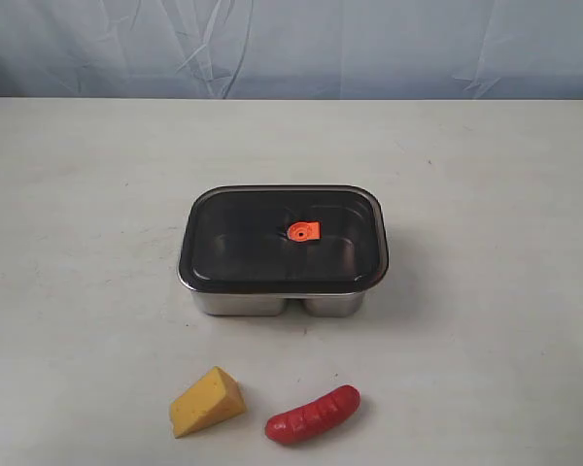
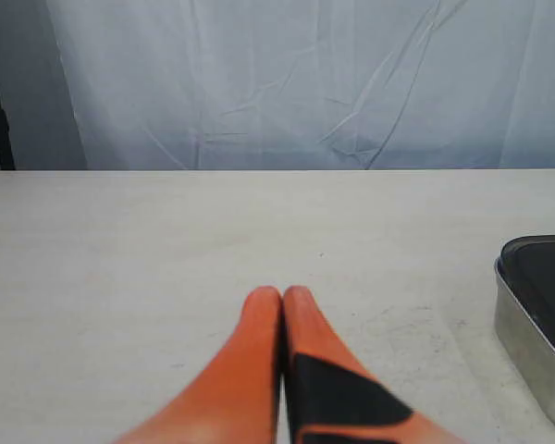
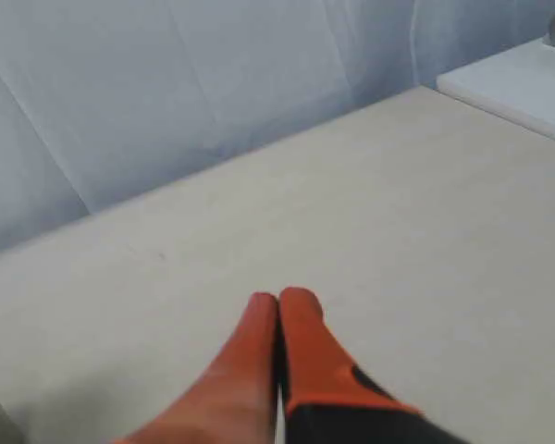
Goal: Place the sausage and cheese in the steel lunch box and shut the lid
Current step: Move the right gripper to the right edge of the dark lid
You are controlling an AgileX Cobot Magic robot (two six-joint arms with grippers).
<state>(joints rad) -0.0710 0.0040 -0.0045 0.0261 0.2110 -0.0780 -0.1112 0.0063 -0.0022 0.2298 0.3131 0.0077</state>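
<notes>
Brightness: even, soft and fairly bright in all three views, with a cool bluish cast on the backdrop (image 1: 291, 44).
Shadows: faint and short, lying just right of and below the steel lunch box (image 1: 272, 303), the cheese (image 1: 206, 401) and the sausage (image 1: 313, 415) in the exterior frame.
Glare: small highlights on the sausage's top, and a dull sheen on the lid (image 1: 262, 243).
Focus: the exterior view is sharp. The left gripper (image 2: 282, 294) and right gripper (image 3: 277, 298) blur close to the lens.
Right wrist view: softer overall.
</notes>
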